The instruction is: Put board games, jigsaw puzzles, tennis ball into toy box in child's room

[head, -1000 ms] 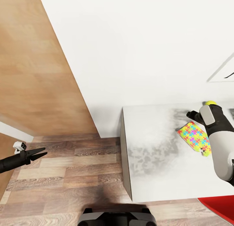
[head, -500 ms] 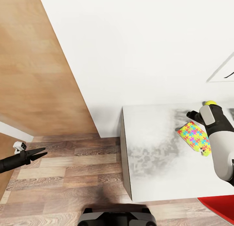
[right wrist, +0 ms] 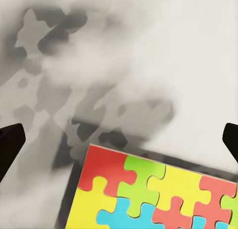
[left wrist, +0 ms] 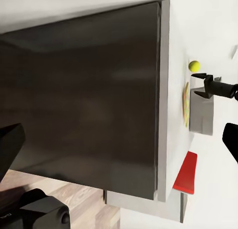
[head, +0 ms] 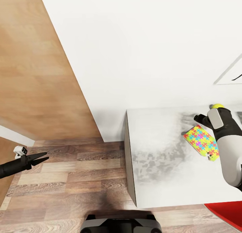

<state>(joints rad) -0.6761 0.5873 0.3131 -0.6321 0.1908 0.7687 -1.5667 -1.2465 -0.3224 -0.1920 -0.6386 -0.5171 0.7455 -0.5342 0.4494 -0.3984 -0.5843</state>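
1. Head view: one jigsaw puzzle (head: pixel 201 143) lies flat on the table (head: pixel 158 159) at right of frame, partly under the right arm. A second puzzle cannot be made out.
2. One tennis ball (head: pixel 218 106) sits at the table's far edge, upper right, just behind the right wrist; left wrist view shows it too (left wrist: pixel 194 66).
3. Right gripper (head: pixel 198 118): jaws spread wide and empty, hovering above the table just beyond the puzzle's far corner. In the right wrist view the puzzle (right wrist: pixel 153 189) fills the lower frame, dark fingertips (right wrist: pixel 10 144) at either side.
4. Handling, judged: the puzzle looks thin, light and stiff, lying flush on the table, so little edge to catch. Best taken by pinching across an edge or corner, perhaps after sliding it to the table rim. Ball looks light and likely to roll if nudged.
5. Left gripper (head: pixel 42 157): jaws parted, empty, over the wood floor (head: pixel 67 179) at lower left, well apart from the table.
6. Red object (head: pixel 227 214) at lower right corner, unidentified.
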